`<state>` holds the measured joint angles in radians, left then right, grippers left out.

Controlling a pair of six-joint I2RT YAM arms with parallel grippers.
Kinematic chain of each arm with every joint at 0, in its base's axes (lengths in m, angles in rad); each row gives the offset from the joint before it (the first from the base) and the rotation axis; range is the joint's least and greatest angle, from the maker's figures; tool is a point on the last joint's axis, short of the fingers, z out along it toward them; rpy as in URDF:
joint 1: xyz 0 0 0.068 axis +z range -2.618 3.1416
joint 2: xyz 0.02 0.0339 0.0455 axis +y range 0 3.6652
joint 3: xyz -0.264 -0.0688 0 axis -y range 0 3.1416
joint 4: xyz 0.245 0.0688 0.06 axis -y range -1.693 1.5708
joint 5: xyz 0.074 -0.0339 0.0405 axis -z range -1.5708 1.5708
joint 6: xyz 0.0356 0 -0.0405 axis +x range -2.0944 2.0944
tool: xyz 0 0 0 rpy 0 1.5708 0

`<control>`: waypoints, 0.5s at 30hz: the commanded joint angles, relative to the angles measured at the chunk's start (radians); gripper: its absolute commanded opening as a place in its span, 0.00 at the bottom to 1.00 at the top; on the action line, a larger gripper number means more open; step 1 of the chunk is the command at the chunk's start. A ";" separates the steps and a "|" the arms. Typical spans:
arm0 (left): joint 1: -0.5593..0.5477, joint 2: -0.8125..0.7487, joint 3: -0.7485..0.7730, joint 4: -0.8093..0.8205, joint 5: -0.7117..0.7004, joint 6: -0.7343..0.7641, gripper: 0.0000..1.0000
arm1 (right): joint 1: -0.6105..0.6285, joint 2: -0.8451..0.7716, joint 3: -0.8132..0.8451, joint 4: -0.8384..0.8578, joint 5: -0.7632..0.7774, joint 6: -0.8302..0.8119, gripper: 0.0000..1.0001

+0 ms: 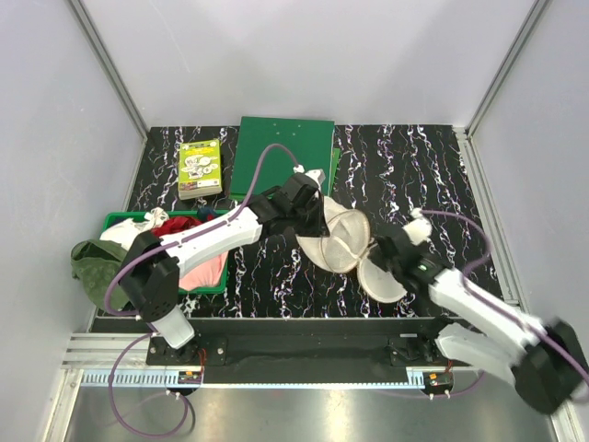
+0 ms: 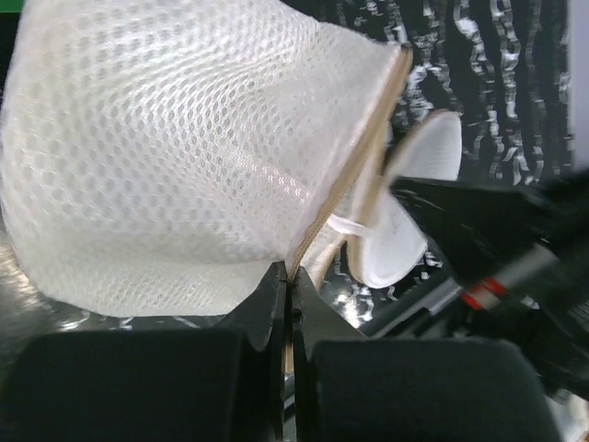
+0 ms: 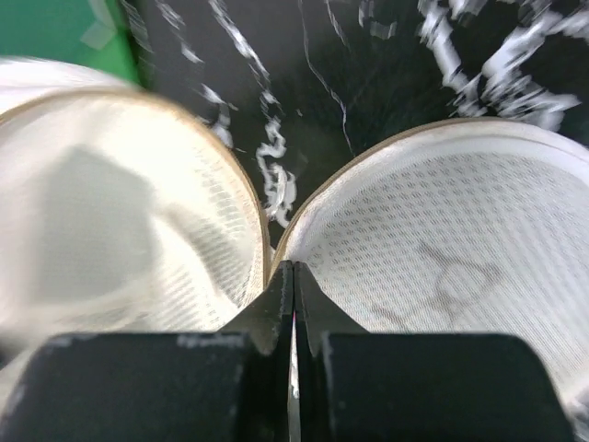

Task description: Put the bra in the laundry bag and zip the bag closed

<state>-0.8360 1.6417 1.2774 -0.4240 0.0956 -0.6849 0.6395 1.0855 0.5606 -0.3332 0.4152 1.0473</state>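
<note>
The laundry bag point(image 1: 342, 241) lies open at mid-table, a cream mesh pouch with two disc halves spread apart. My left gripper point(image 1: 316, 214) is shut on the zip rim of the far half point(image 2: 184, 157), pinching the tan edge at the fingertips point(image 2: 290, 274). My right gripper point(image 1: 390, 255) is shut at the join between the two halves point(image 3: 294, 269). The right half point(image 3: 451, 267) shows the black outline print. The bra point(image 1: 208, 270), light pink, lies in the green basket under the left arm, partly hidden.
The green plastic basket point(image 1: 117, 219) at the left holds a red cloth point(image 1: 180, 224) and white items. An olive-green garment point(image 1: 92, 262) hangs over its left side. A green board point(image 1: 283, 155) and a small box point(image 1: 200, 168) lie at the back.
</note>
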 commanded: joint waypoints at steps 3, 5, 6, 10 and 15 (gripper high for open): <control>-0.021 0.029 0.068 0.137 0.081 -0.132 0.00 | 0.003 -0.527 0.019 -0.390 0.163 -0.127 0.00; -0.023 0.041 0.072 0.172 0.076 -0.159 0.00 | 0.002 -0.643 0.031 -0.450 0.168 -0.129 0.00; -0.022 0.067 0.083 0.175 0.076 -0.172 0.00 | 0.002 -0.670 0.022 -0.454 0.143 -0.128 0.00; -0.021 0.135 0.135 0.177 0.090 -0.177 0.00 | 0.002 -0.610 0.024 -0.526 0.142 -0.020 0.00; -0.018 0.164 0.148 0.154 0.064 -0.154 0.00 | 0.002 -0.541 0.047 -0.610 0.217 0.081 0.00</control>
<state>-0.8562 1.7996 1.3769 -0.2947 0.1581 -0.8398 0.6392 0.5156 0.5777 -0.8299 0.5293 1.0306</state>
